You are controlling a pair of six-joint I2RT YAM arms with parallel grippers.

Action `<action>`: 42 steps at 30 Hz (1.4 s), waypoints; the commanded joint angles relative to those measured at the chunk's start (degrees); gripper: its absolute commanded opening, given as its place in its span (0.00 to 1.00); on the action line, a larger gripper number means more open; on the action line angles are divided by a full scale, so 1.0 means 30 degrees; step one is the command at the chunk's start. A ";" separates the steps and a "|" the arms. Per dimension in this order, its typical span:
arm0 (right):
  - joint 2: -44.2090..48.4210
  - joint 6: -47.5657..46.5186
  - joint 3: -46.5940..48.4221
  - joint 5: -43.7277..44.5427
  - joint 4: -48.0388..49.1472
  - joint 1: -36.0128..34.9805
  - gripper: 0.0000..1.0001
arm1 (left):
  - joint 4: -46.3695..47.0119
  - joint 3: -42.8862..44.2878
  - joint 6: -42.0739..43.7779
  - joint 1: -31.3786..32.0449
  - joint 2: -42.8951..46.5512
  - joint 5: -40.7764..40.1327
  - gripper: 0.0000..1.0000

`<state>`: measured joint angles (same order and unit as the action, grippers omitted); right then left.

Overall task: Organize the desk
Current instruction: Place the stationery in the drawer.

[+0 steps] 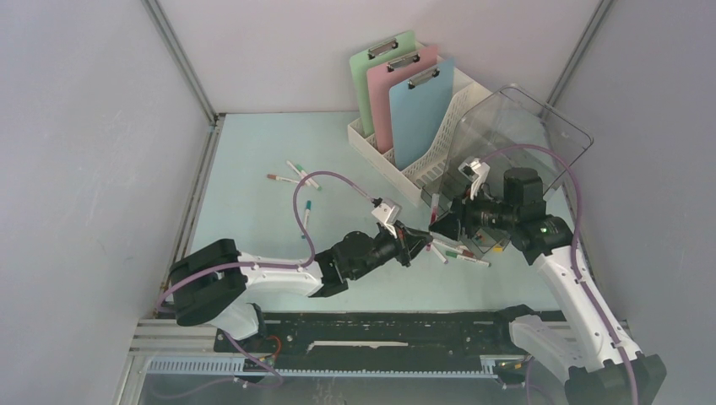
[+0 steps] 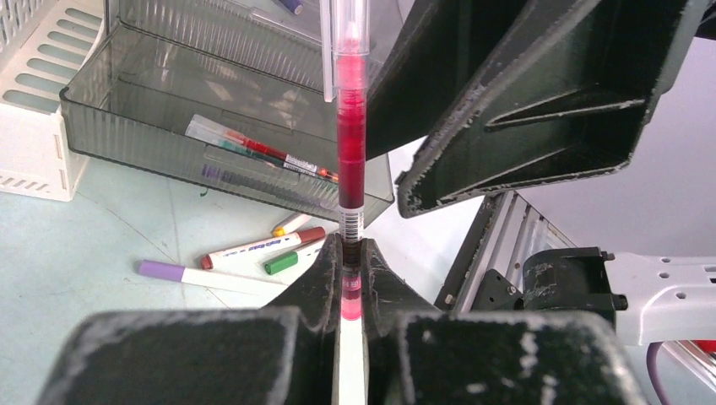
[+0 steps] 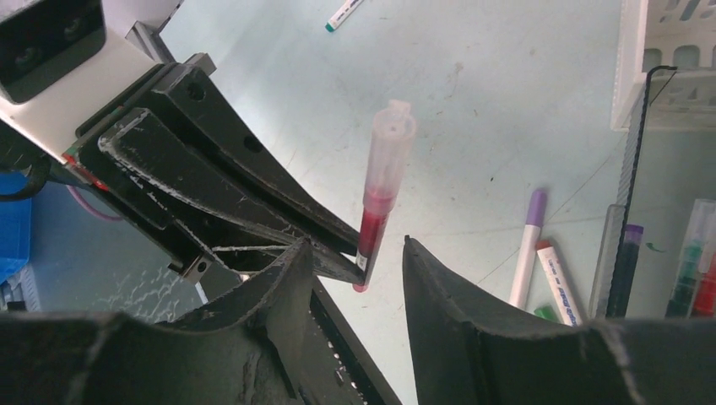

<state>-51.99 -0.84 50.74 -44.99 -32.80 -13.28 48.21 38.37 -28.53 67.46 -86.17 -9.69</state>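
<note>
Left hand [image 2: 353, 253] clamped on red marker [image 2: 351, 143] low end. Right hand [image 3: 355, 257] half-open astride it, no contact. Risk: left releases early, marker drops to table [image 1: 253, 152].

black jaws, white arms [image 1: 279, 273], purple cables [image 1: 297, 207]

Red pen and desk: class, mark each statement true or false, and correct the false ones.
1. The left end effector grips the red pen. True.
2. The right end effector is shut on that pen. False: its jaws stand open.
3. Three clipboards stand in the white rack. True.
4. Nothing lies loose on the desk. False: several pens lie scattered on it.
</note>
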 commanded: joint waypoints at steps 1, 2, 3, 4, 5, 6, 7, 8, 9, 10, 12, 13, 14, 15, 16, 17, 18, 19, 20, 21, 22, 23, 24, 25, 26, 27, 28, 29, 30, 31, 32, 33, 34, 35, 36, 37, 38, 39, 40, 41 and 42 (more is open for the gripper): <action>-0.0115 0.0632 0.0025 0.0545 0.0934 -0.0107 0.50 | 0.0953 0.0773 -0.0065 0.0159 -0.0046 0.0239 0.00; -0.0126 0.0632 0.0006 0.0579 0.0959 -0.0154 0.49 | 0.0953 0.0789 -0.0068 0.0159 -0.0046 0.0283 0.00; -0.0168 0.0632 -0.0007 0.0583 0.0966 -0.0171 0.48 | 0.0953 0.0802 -0.0069 0.0174 -0.0039 0.0306 0.00; -0.0188 0.0617 -0.0035 0.0576 0.1000 -0.0199 0.47 | 0.0953 0.0826 -0.0047 0.0187 -0.0045 0.0331 0.00; -0.0238 0.0594 -0.0060 0.0608 0.1015 -0.0239 0.46 | 0.0938 0.0818 -0.0037 0.0188 -0.0046 0.0342 0.00; -0.0255 0.0587 -0.0089 0.0598 0.1028 -0.0284 0.43 | 0.0951 0.0853 -0.0039 0.0218 -0.0046 0.0347 0.00; -0.0301 0.0575 -0.0085 0.0585 0.1030 -0.0332 0.41 | 0.0953 0.0861 -0.0039 0.0222 -0.0061 0.0358 0.00; -0.0333 0.0548 -0.0099 0.0591 0.1030 -0.0369 0.39 | 0.0953 0.0888 -0.0025 0.0218 -0.0073 0.0386 0.00; -0.0355 0.0545 -0.0112 0.0584 0.1055 -0.0418 0.37 | 0.0953 0.0913 -0.0012 0.0218 -0.0075 0.0389 0.00; -0.0376 0.0522 -0.0125 0.0584 0.1059 -0.0457 0.35 | 0.0953 0.0920 -0.0007 0.0218 -0.0090 0.0419 0.00; -0.0443 0.0459 -0.0131 0.0598 0.1059 -0.0548 0.32 | 0.0977 0.0948 -0.0010 0.0225 -0.0104 0.0476 0.01; -0.0464 0.0431 -0.0127 0.0611 0.1059 -0.0568 0.30 | 0.0956 0.0957 -0.0010 0.0219 -0.0104 0.0510 0.01; -0.0481 0.0395 -0.0127 0.0638 0.1059 -0.0607 0.29 | 0.0946 0.0951 -0.0010 0.0218 -0.0104 0.0514 0.00; -0.0494 0.0372 -0.0163 0.0667 0.1059 -0.0634 0.29 | 0.0974 0.0950 -0.0010 0.0218 -0.0072 0.0544 0.01; -0.0525 0.0354 -0.0160 0.0704 0.1070 -0.0685 0.29 | 0.0982 0.0910 -0.0003 0.0244 -0.0060 0.0558 0.01; -0.0541 0.0341 -0.0178 0.0741 0.1060 -0.0688 0.29 | 0.0968 0.0920 0.0005 0.0247 -0.0048 0.0590 0.01; -0.0564 0.0339 -0.0166 0.0772 0.1059 -0.0707 0.29 | 0.0980 0.0899 -0.0008 0.0258 -0.0050 0.0568 0.01; -0.0560 0.0328 -0.0157 0.0801 0.1059 -0.0727 0.29 | 0.0982 0.0878 0.0012 0.0263 -0.0046 0.0588 0.01; -0.0596 0.0312 -0.0171 0.0816 0.1059 -0.0755 0.29 | 0.1008 0.0875 0.0018 0.0249 -0.0024 0.0608 0.01; -0.0626 0.0310 -0.0176 0.0840 0.1059 -0.0788 0.30 | 0.1033 0.0849 0.0019 0.0247 -0.0017 0.0596 0.01; -0.0652 0.0310 -0.0199 0.0872 0.1059 -0.0803 0.29 | 0.1062 0.0820 0.0019 0.0247 -0.0017 0.0595 0.01; -0.0680 0.0317 -0.0190 0.0898 0.1063 -0.0813 0.29 | 0.1095 0.0791 -0.0006 0.0247 0.0005 0.0594 0.01; -0.0706 0.0314 -0.0193 0.0905 0.1060 -0.0847 0.27 | 0.1125 0.0777 -0.0010 0.0255 0.0026 0.0594 0.02; -0.0738 0.0310 -0.0186 0.0880 0.1074 -0.0851 0.22 | 0.1128 0.0727 -0.0006 0.0277 0.0040 0.0576 0.03; -0.0768 0.0310 -0.0204 0.0862 0.1087 -0.0890 0.17 | 0.1154 0.0695 -0.0006 0.0277 0.0064 0.0541 0.04; -0.0801 0.0310 -0.0187 0.0827 0.1062 -0.0904 0.13 | 0.1158 0.0666 -0.0010 0.0280 0.0092 0.0515 0.06; -0.0816 0.0310 -0.0185 0.0797 0.1059 -0.0913 0.08 | 0.1158 0.0618 0.0005 0.0284 0.0125 0.0464 0.08; -0.0847 0.0310 -0.0185 0.0768 0.1059 -0.0933 0.05 | 0.1158 0.0583 -0.0008 0.0292 0.0151 0.0421 0.11; -0.0848 0.0313 -0.0189 0.0760 0.1033 -0.0950 0.02 | 0.1158 0.0549 -0.0010 0.0278 0.0180 0.0357 0.13; -0.0840 -0.0089 -0.0186 0.0745 0.1030 -0.0937 0.00 | 0.1158 0.0473 -0.0010 0.0277 0.0213 0.0286 0.17; -0.0854 -0.0172 -0.0200 0.0732 0.1012 -0.0965 0.00 | 0.1158 0.0407 -0.0010 0.0277 0.0272 0.0226 0.19; -0.0849 -0.0234 -0.0194 0.0730 0.1006 -0.0976 0.00 | 0.1158 0.0359 0.0012 0.0299 0.0309 0.0171 0.23; -0.0821 -0.0307 -0.0201 0.0730 0.0979 -0.0966 0.00 | 0.1158 0.0290 0.0081 0.0294 0.0374 0.0220 0.26; -0.0786 -0.0368 -0.0187 0.0730 0.0972 -0.0972 0.00 | 0.1158 0.0216 0.0203 0.0312 0.0442 0.0222 0.30; -0.0756 -0.0452 -0.0185 0.0770 0.0949 -0.0980 0.00 | 0.1158 0.0100 0.0309 0.0307 0.0539 0.0145 0.34; -0.0726 -0.0555 -0.0178 0.0801 0.0920 -0.0967 0.00 | 0.1151 -0.0009 0.0447 0.0346 0.0657 -0.0007 0.38; -0.0671 -0.0728 -0.0184 0.0860 0.0899 -0.0968 0.00 | 0.1135 -0.0158 0.0615 0.0362 0.0807 -0.0147 0.42; -0.0646 -0.0889 -0.0185 0.0911 0.0863 -0.0939 0.00 | 0.1075 -0.0313 0.0749 0.0364 0.1006 -0.0370 0.45; -0.0584 -0.1082 -0.0185 0.0972 0.0808 -0.0937 0.00 | 0.0968 -0.0486 0.0934 0.0364 0.1177 -0.0603 0.48; -0.0536 -0.1322 -0.0196 0.1064 0.0735 -0.0936 0.00 | 0.0805 -0.0654 0.1152 0.0372 0.1451 -0.0855 0.50; -0.0472 -0.1538 -0.0186 0.1204 0.0674 -0.0943 0.00 | 0.0609 -0.0825 0.1413 0.0369 0.1734 -0.1110 0.53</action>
<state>-54.43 -2.09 50.30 -42.35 -30.79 -15.79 48.95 37.43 -27.68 68.14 -85.38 -9.37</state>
